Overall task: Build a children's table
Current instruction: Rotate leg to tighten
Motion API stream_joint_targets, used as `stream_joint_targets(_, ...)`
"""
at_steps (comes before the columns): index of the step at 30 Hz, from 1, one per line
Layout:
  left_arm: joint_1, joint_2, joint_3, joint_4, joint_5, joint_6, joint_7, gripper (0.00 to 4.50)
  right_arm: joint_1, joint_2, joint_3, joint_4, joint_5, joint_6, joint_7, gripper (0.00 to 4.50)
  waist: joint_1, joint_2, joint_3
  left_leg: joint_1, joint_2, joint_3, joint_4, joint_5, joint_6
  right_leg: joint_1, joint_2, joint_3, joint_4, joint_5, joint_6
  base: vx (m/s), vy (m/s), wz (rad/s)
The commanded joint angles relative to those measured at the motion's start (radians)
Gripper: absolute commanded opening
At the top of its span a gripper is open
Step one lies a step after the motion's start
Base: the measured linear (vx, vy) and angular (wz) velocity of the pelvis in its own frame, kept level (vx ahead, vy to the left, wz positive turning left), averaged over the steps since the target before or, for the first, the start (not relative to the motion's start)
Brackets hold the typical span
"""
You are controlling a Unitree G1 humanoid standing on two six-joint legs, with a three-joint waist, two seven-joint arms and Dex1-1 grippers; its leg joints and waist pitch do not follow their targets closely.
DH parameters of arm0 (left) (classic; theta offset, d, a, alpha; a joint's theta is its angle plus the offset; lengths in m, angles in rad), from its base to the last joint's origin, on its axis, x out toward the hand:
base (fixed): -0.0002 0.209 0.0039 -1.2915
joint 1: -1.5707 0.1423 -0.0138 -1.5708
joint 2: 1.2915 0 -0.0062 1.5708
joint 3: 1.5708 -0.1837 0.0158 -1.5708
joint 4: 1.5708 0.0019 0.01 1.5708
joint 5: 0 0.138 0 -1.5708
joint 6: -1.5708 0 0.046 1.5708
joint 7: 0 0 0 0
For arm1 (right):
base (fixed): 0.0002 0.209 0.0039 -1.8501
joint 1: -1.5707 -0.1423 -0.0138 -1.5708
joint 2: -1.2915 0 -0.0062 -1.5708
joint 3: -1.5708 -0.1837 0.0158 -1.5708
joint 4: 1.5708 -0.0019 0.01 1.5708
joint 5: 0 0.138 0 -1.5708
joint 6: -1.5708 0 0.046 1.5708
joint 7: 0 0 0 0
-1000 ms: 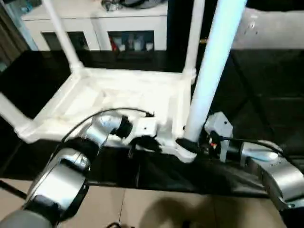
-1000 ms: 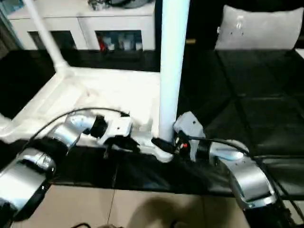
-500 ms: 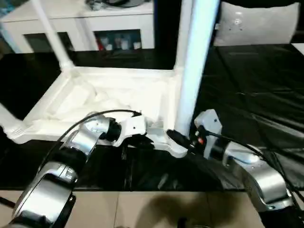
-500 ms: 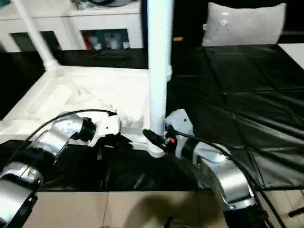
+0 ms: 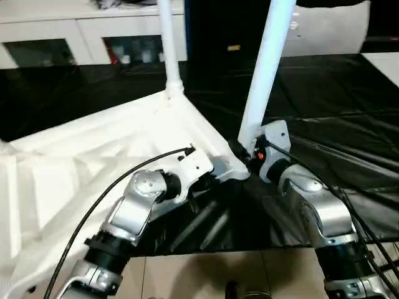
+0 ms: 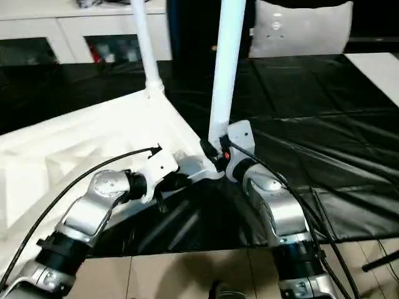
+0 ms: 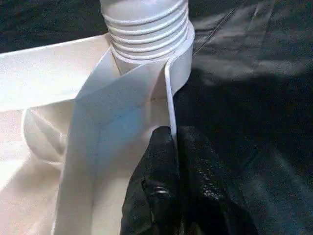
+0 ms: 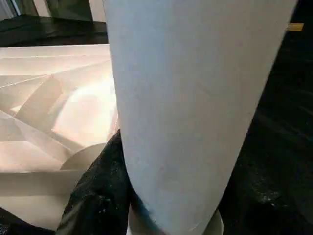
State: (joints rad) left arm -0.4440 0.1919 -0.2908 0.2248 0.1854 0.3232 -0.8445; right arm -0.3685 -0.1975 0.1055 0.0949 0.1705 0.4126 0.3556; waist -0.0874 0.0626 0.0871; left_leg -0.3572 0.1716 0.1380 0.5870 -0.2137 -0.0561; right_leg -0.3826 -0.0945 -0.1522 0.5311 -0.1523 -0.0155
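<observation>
The children's table lies upside down on the black work surface, its white top showing the ribbed underside. Two white legs stand up from it: one at the far corner, one at the near right corner, leaning slightly right. My right gripper is shut on the base of that near leg, just above its socket. My left gripper is shut on the top's thin rim beside the same corner. In the left wrist view the leg's ridged foot sits in the socket.
The black-covered work surface stretches to the right and back. A white glass-doored cabinet stands behind it, with a pale cushion at the back right. The surface's front edge and tiled floor lie just below my arms.
The table top has swung round with both grippers still holding it, so its edges now run slantwise and the held leg leans right. The camera has also shifted.
</observation>
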Motion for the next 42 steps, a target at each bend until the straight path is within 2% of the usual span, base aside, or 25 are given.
stream_joint_targets(1, -0.021, 0.005, -0.028, -0.046, 0.017, -0.015, -0.010, 0.00, 0.042, 0.011, 0.037, 0.116, -0.019, 0.061, -0.004, 1.90, 0.011, -0.003, -0.050, -0.016, 0.056, -0.029, -0.088, -0.374, 0.041, 0.039, -0.080, 0.061, -0.074, -0.516, -0.110, 0.000, 0.000, 0.00)
stream_joint_targets(2, -0.015, 0.023, -0.030, -0.067, 0.028, 0.001, -0.012, 0.00, 0.037, 0.015, 0.035, 0.125, -0.020, 0.057, -0.007, 1.90, 0.018, 0.000, -0.053, -0.013, 0.056, -0.027, -0.086, -0.363, 0.039, 0.039, -0.081, 0.064, -0.069, -0.496, -0.121, 0.000, 0.000, 0.00)
stream_joint_targets(4, -0.011, 0.034, -0.032, -0.082, 0.033, 0.014, -0.013, 0.00, 0.034, 0.017, 0.032, 0.132, -0.021, 0.054, -0.010, 1.90, 0.022, -0.001, -0.055, -0.016, 0.057, -0.026, -0.086, -0.351, 0.037, 0.042, -0.081, 0.067, -0.062, -0.468, -0.136, 0.000, 0.000, 0.00)
stream_joint_targets(7, -0.008, 0.054, -0.032, -0.095, 0.038, 0.027, -0.019, 0.00, 0.024, 0.018, 0.032, 0.152, -0.025, 0.039, -0.008, 1.90, 0.025, -0.002, -0.059, -0.014, 0.055, -0.022, -0.082, -0.327, 0.041, 0.044, -0.080, 0.068, -0.061, -0.452, -0.148, 0.000, 0.000, 0.00)
stream_joint_targets(14, -0.023, 0.084, -0.037, -0.073, 0.017, 0.014, -0.021, 0.00, -0.008, 0.030, 0.012, 0.219, -0.020, -0.015, 0.029, 1.90, 0.027, 0.002, -0.067, -0.013, 0.057, -0.019, -0.078, -0.281, 0.047, 0.051, -0.075, 0.067, -0.051, -0.382, -0.174, 0.000, 0.000, 0.00)
stream_joint_targets(15, -0.025, 0.085, -0.036, -0.071, 0.015, 0.015, -0.022, 0.00, -0.012, 0.029, 0.010, 0.226, -0.017, -0.017, 0.036, 2.46, 0.027, 0.003, -0.068, -0.012, 0.057, -0.019, -0.078, -0.279, 0.046, 0.051, -0.074, 0.067, -0.048, -0.373, -0.178, 0.000, 0.000, 0.00)
stream_joint_targets(17, -0.027, 0.086, -0.033, -0.071, 0.008, 0.016, -0.025, 0.00, -0.014, 0.026, 0.009, 0.230, -0.013, -0.015, 0.044, 2.46, 0.028, 0.004, -0.070, -0.010, 0.057, -0.017, -0.076, -0.277, 0.047, 0.052, -0.074, 0.068, -0.047, -0.349, -0.190, 0.000, 0.000, 0.00)
stream_joint_targets(18, -0.027, 0.087, -0.034, -0.072, 0.005, 0.016, -0.027, 0.00, -0.015, 0.023, 0.010, 0.232, -0.013, -0.016, 0.046, 2.69, 0.030, 0.007, -0.072, -0.008, 0.058, -0.017, -0.075, -0.271, 0.047, 0.051, -0.074, 0.069, -0.046, -0.340, -0.196, 0.000, 0.000, 0.00)
stream_joint_targets(19, -0.028, 0.088, -0.034, -0.071, 0.003, 0.015, -0.027, 0.00, -0.014, 0.017, 0.015, 0.231, -0.016, -0.017, 0.052, 2.69, 0.034, 0.005, -0.074, -0.008, 0.057, -0.013, -0.074, -0.256, 0.049, 0.052, -0.073, 0.070, -0.045, -0.317, -0.204, 0.000, 0.000, 0.00)
stream_joint_targets(24, -0.035, 0.098, -0.034, -0.056, -0.002, 0.002, -0.027, 0.00, -0.006, -0.007, 0.025, 0.221, -0.023, -0.057, 0.095, 3.24, 0.052, 0.006, -0.085, -0.010, 0.057, -0.010, -0.065, -0.153, 0.074, 0.061, -0.072, 0.072, -0.026, -0.189, -0.235, 0.000, 0.000, 0.00)
stream_joint_targets(26, -0.040, 0.108, -0.034, -0.042, -0.003, -0.011, -0.029, 0.00, 0.009, -0.020, 0.019, 0.195, -0.017, -0.060, 0.115, 3.37, 0.065, 0.007, -0.089, -0.008, 0.056, -0.007, -0.060, -0.109, 0.090, 0.061, -0.071, 0.072, -0.021, -0.149, -0.245, 0.000, 0.000, 0.00)
stream_joint_targets(28, -0.044, 0.115, -0.033, -0.031, -0.007, -0.017, -0.029, 0.00, 0.023, -0.031, 0.018, 0.171, -0.003, -0.058, 0.145, 3.58, 0.077, 0.003, -0.094, -0.011, 0.055, -0.006, -0.055, -0.075, 0.102, 0.064, -0.071, 0.074, -0.013, -0.109, -0.251, 0.000, 0.000, 0.00)
stream_joint_targets(29, -0.048, 0.119, -0.033, -0.025, -0.010, -0.022, -0.029, 0.00, 0.035, -0.041, 0.021, 0.151, -0.001, -0.061, 0.161, 3.68, 0.084, 0.001, -0.096, -0.013, 0.054, -0.005, -0.052, -0.053, 0.109, 0.062, -0.069, 0.076, -0.007, -0.086, -0.255, 0.000, 0.000, 0.00)
stream_joint_targets(30, -0.049, 0.122, -0.033, -0.020, -0.010, -0.024, -0.028, 0.00, 0.045, -0.047, 0.020, 0.137, 0.006, -0.059, 0.171, 3.68, 0.087, 0.002, -0.094, -0.011, 0.055, -0.004, -0.051, -0.058, 0.111, 0.058, -0.069, 0.077, -0.006, -0.094, -0.257, 0.000, 0.000, 0.00)
stream_joint_targets(31, -0.053, 0.126, -0.032, -0.011, -0.010, -0.030, -0.029, 0.00, 0.067, -0.057, 0.018, 0.109, 0.024, -0.058, 0.200, 3.79, 0.093, 0.002, -0.093, -0.010, 0.054, -0.001, -0.051, -0.077, 0.114, 0.059, -0.070, 0.076, -0.011, -0.126, -0.251, 0.000, 0.000, 0.00)
stream_joint_targets(33, -0.057, 0.132, -0.033, 0.001, -0.010, -0.038, -0.032, 0.00, 0.089, -0.071, 0.016, 0.083, 0.039, -0.064, 0.229, 4.08, 0.101, 0.003, -0.090, -0.010, 0.055, 0.000, -0.053, -0.115, 0.103, 0.058, -0.070, 0.076, -0.018, -0.193, -0.232, 0.000, 0.000, 0.00)
stream_joint_targets(35, -0.063, 0.138, -0.034, 0.014, -0.012, -0.048, -0.036, 0.00, 0.111, -0.089, 0.013, 0.059, 0.053, -0.075, 0.260, 4.14, 0.104, 0.000, -0.086, -0.009, 0.054, -0.001, -0.056, -0.158, 0.082, 0.055, -0.068, 0.075, -0.026, -0.264, -0.206, 0.000, 0.000, 0.00)
stream_joint_targets(36, -0.067, 0.143, -0.036, 0.023, -0.014, -0.057, -0.042, 0.00, 0.121, -0.103, 0.012, 0.049, 0.057, -0.091, 0.282, 4.14, 0.103, 0.007, -0.087, -0.008, 0.053, -0.002, -0.056, -0.170, 0.078, 0.055, -0.068, 0.075, -0.027, -0.280, -0.201, 0.000, 0.000, 0.00)
stream_joint_targets(37, -0.070, 0.145, -0.038, 0.029, -0.015, -0.062, -0.045, 0.00, 0.127, -0.111, 0.010, 0.044, 0.057, -0.099, 0.292, 4.44, 0.102, 0.002, -0.087, -0.008, 0.054, -0.002, -0.056, -0.185, 0.070, 0.055, -0.067, 0.075, -0.029, -0.297, -0.191, 0.000, 0.000, 0.00)
stream_joint_targets(39, -0.081, 0.156, -0.045, 0.051, -0.020, -0.085, -0.062, 0.00, 0.143, -0.144, -0.003, 0.033, 0.058, -0.118, 0.322, 4.44, 0.104, 0.002, -0.088, -0.006, 0.052, -0.001, -0.055, -0.187, 0.070, 0.053, -0.066, 0.075, -0.033, -0.304, -0.181, 0.000, 0.000, 0.00)
stream_joint_targets(40, -0.085, 0.161, -0.049, 0.060, -0.022, -0.095, -0.071, 0.00, 0.146, -0.161, -0.008, 0.035, 0.051, -0.132, 0.330, 4.44, 0.102, 0.005, -0.089, -0.012, 0.050, -0.003, -0.054, -0.175, 0.073, 0.058, -0.066, 0.074, -0.029, -0.297, -0.184, 0.000, 0.000, 0.00)
stream_joint_targets(41, -0.088, 0.164, -0.052, 0.066, -0.024, -0.102, -0.076, 0.00, 0.149, -0.172, -0.010, 0.034, 0.047, -0.141, 0.335, 4.44, 0.102, 0.002, -0.090, -0.009, 0.050, -0.002, -0.053, -0.173, 0.075, 0.055, -0.065, 0.074, -0.032, -0.302, -0.183, 0.000, 0.000, 0.00)
stream_joint_targets(42, -0.091, 0.169, -0.057, 0.073, -0.025, -0.111, -0.084, 0.00, 0.151, -0.188, -0.012, 0.035, 0.051, -0.152, 0.357, 4.44, 0.102, 0.000, -0.090, -0.012, 0.048, -0.002, -0.052, -0.167, 0.077, 0.057, -0.065, 0.073, -0.030, -0.300, -0.183, 0.000, 0.000, 0.00)
